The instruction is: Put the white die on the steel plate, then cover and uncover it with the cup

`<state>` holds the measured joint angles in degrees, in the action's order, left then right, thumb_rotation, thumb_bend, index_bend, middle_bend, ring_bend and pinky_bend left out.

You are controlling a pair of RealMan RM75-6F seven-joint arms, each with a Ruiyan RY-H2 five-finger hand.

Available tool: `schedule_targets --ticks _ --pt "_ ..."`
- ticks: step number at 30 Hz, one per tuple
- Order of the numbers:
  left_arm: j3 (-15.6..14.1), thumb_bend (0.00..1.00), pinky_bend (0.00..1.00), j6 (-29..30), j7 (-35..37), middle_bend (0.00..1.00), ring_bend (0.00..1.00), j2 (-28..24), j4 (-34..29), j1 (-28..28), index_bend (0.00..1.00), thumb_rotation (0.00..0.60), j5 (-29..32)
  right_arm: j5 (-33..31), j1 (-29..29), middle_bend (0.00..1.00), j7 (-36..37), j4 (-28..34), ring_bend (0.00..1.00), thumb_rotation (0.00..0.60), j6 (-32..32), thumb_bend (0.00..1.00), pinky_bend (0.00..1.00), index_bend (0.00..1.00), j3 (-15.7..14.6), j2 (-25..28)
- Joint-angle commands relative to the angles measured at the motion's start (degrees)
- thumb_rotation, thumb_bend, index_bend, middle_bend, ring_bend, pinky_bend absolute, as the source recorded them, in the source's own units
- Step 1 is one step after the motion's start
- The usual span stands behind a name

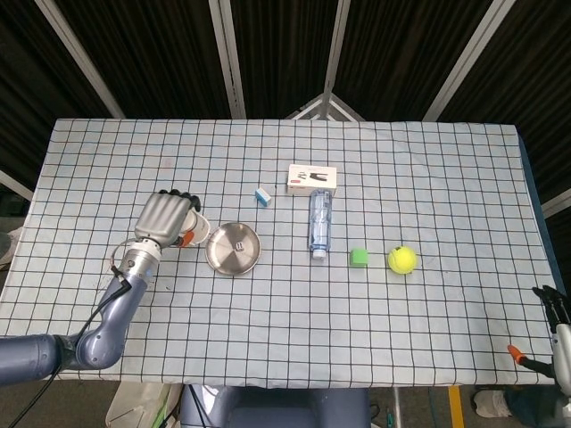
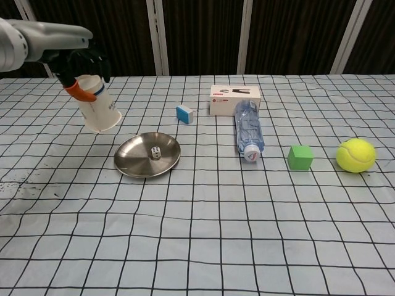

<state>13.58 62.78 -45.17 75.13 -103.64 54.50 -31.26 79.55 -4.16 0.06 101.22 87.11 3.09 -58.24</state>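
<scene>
The white die [image 2: 157, 152] lies in the middle of the steel plate [image 2: 133, 162], which also shows as the steel plate [image 1: 234, 249] in the head view. My left hand [image 2: 83, 60] grips the white cup [image 2: 99, 107] from the side; the cup is upside down, tilted, lifted off the table, up and left of the plate. From the head camera the left hand [image 1: 164, 218] covers most of the cup [image 1: 197, 229]. My right hand [image 1: 558, 319] hangs off the table's front right corner, fingers forward, holding nothing.
A clear water bottle [image 2: 249, 131] lies on its side right of the plate, with a white box [image 2: 234, 100] behind it. A small blue-and-white block [image 2: 184, 113], a green cube [image 2: 300, 156] and a yellow tennis ball [image 2: 356, 155] also lie on the checked cloth.
</scene>
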Motion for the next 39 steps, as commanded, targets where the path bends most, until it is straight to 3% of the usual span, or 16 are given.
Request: schedule_targets --ticks 1,7,14,30,33,39 --pt "1.65 0.42 0.31 2.73 -4.37 0.36 0.28 3.67 -1.18 4.32 0.37 0.6 4.42 -0.02 -0.23 0.12 0.6 -0.05 0.12 0.6 0.37 0.04 0.02 0.16 0.12 0.33" --pt "1.68 0.42 0.31 1.96 -4.45 0.36 0.28 10.21 2.24 7.06 0.37 0.6 5.78 -0.5 -0.24 0.12 1.32 -0.47 0.11 0.6 0.0 0.04 0.02 0.16 0.21 0.48" --pt "-0.24 0.42 0.31 0.08 -4.05 0.36 0.28 15.97 8.11 8.39 0.37 0.6 6.04 -0.84 -0.24 0.12 1.82 -0.6 0.12 0.6 -0.18 0.04 0.02 0.16 0.37 0.72" --pt "-1.99 0.42 0.31 0.07 -3.38 0.36 0.28 17.06 12.09 7.93 0.37 0.6 5.83 -0.96 -0.26 0.12 1.83 -0.55 0.11 0.6 -0.32 0.04 0.02 0.16 0.38 0.63" --pt "-2.29 0.39 0.29 -0.49 -2.85 0.31 0.25 17.5 13.1 7.71 0.32 0.6 5.58 -1.11 -0.24 0.12 1.8 -0.6 0.12 0.6 -0.39 0.04 0.02 0.16 0.44 0.61" --pt "-3.98 0.29 0.2 -2.0 -5.72 0.12 0.1 16.79 13.09 8.39 0.09 0.6 7.46 -1.21 -0.19 0.12 1.56 -0.44 0.12 0.6 -0.69 0.04 0.02 0.16 0.34 0.77"
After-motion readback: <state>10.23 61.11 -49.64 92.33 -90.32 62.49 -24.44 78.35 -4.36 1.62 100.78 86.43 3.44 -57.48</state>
